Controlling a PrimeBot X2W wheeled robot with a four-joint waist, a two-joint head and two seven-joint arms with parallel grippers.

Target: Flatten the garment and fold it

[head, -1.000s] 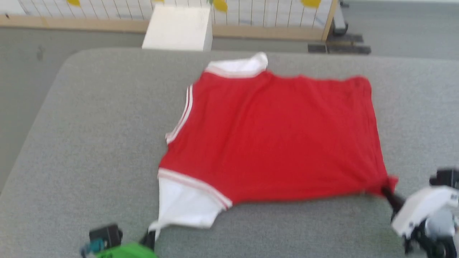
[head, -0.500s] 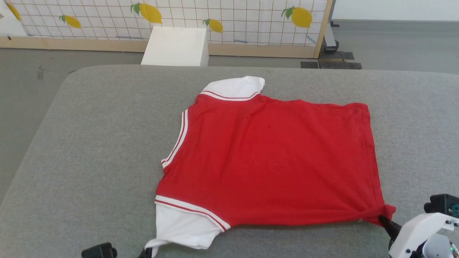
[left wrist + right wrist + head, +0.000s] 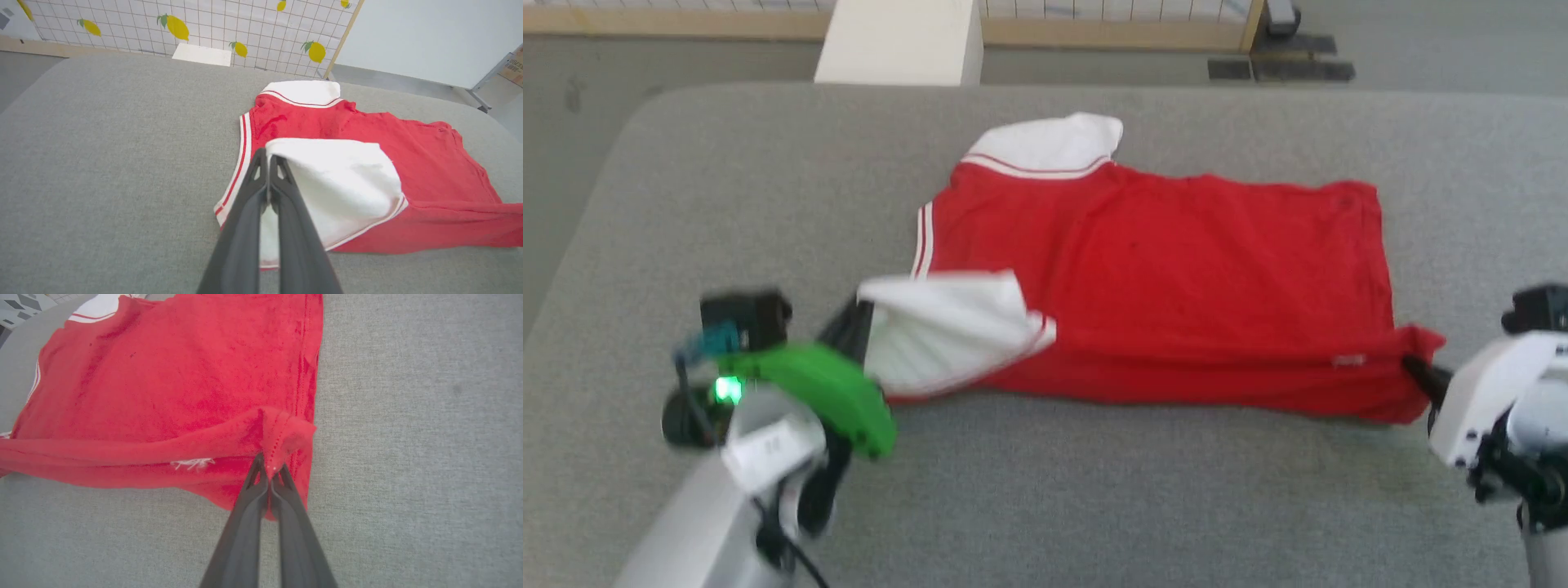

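Left claw (image 3: 267,154), right claw (image 3: 269,468) tight on garment (image 3: 1176,278)

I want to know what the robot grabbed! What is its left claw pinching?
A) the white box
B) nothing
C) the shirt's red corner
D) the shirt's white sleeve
D: the left claw is shut on the garment at its white sleeve, held over the red part.
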